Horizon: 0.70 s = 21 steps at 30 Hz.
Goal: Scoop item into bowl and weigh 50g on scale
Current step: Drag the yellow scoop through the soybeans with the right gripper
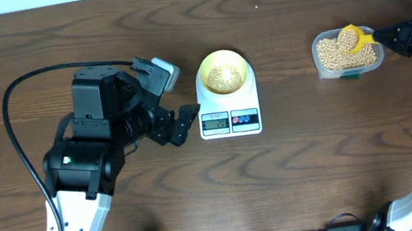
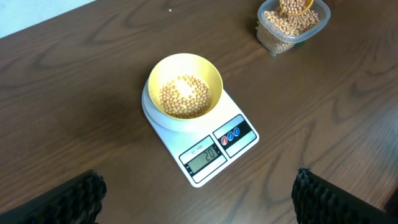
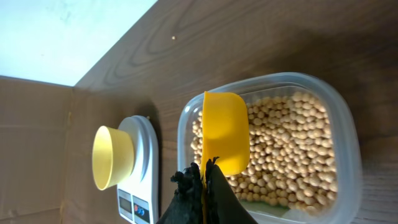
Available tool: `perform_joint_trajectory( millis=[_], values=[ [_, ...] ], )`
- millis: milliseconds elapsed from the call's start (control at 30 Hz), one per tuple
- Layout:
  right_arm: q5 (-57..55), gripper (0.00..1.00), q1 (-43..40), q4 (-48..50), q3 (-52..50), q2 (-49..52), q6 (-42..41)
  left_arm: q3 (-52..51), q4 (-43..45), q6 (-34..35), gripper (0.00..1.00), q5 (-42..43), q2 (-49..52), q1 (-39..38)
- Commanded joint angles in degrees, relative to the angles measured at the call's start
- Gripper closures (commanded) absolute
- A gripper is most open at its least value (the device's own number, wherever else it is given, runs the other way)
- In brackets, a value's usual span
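Beans (image 1: 222, 77) sit in two places: a small pile in the yellow bowl (image 2: 214, 74), and many more in the clear tub (image 3: 348, 143) far off to the right. The bowl stands on the white scale (image 1: 230, 121) in the middle of the surface. The scale shows a number (too small to read for sure).

The right tool (image 3: 204, 174) is shut tight on the thin handle of the yellow scoop (image 3: 224, 137). The scoop hangs over the tub, and from above it looks to have some beans in it. The left tool (image 2: 198, 193) is open wide and holds nothing. It waits near the scale and touches nothing.

The beans are small, hard, round and light, so I think they will roll and spill very easily. Pinching them one by one would not work. It is best to lift them in the scoop, held by its handle and kept level, then tip them slowly into the bowl.
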<state>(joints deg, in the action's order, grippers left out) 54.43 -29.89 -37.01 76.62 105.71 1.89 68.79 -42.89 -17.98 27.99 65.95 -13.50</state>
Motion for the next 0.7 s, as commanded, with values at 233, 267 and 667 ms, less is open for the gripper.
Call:
perform_joint_trajectory(
  millis=[233,267,667],
  values=[
    [4.7,0.99,-0.5,0.2,-0.5,0.4,0.3,-0.3,0.0,0.1,0.02,0.5,0.3,0.3],
    [5.4,0.99,-0.6,0.3,-0.5,0.4,0.3,-0.3,0.0,0.1,0.02,0.5,0.3,0.3],
    [14.2,0.99,-0.7,0.5,-0.5,0.4,-1.2,-0.3,0.0,0.1,0.02,0.5,0.3,0.3]
  ],
)
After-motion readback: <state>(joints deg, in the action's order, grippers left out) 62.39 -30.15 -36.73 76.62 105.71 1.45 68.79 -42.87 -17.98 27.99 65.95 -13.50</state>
